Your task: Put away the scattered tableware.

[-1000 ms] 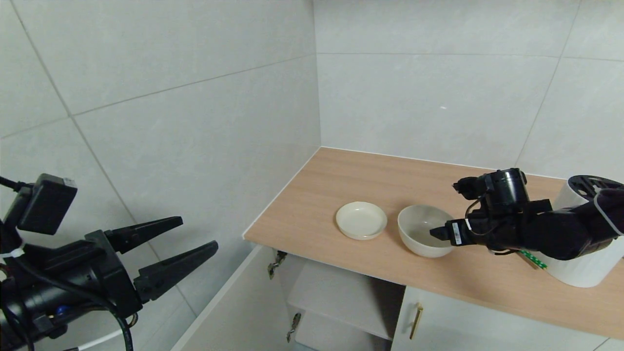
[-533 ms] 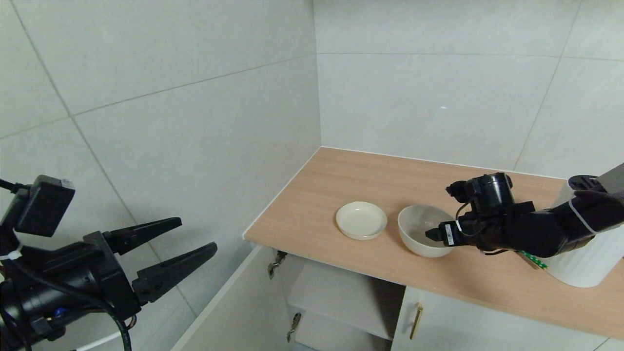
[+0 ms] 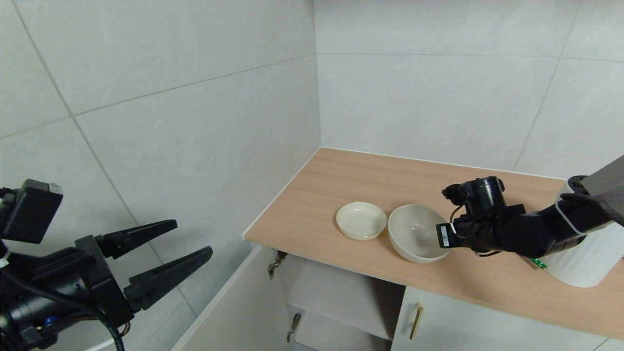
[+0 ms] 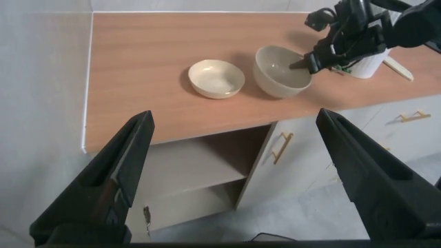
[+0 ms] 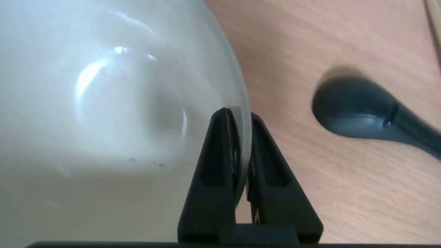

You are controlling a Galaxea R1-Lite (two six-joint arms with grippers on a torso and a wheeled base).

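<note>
A deep white bowl [image 3: 414, 233] sits tilted near the counter's front edge, its side close against a small cream dish [image 3: 361, 220]. My right gripper [image 3: 441, 235] is shut on the bowl's right rim. The right wrist view shows the black fingers [image 5: 222, 151] pinching the rim of the bowl [image 5: 103, 103], one inside and one outside. My left gripper [image 3: 190, 241] hangs open and empty far to the left, off the counter and near the tiled wall. The left wrist view looks between that gripper [image 4: 234, 118] at the dish [image 4: 216, 77] and the bowl [image 4: 279, 69].
The wooden counter [image 3: 351, 180] fits into a tiled corner. A white cylindrical container [image 3: 585, 263] stands at its right end behind my right arm. Below, a cabinet stands open with a shelf [image 3: 341, 297], beside a closed door with a gold handle [image 3: 415, 320]. A dark spoon-like utensil [image 5: 365, 110] lies beside the bowl.
My right gripper has moved down and closed on the bowl's rim. The bowl has tipped and slid toward the small dish. The left gripper has shifted slightly sideways.
</note>
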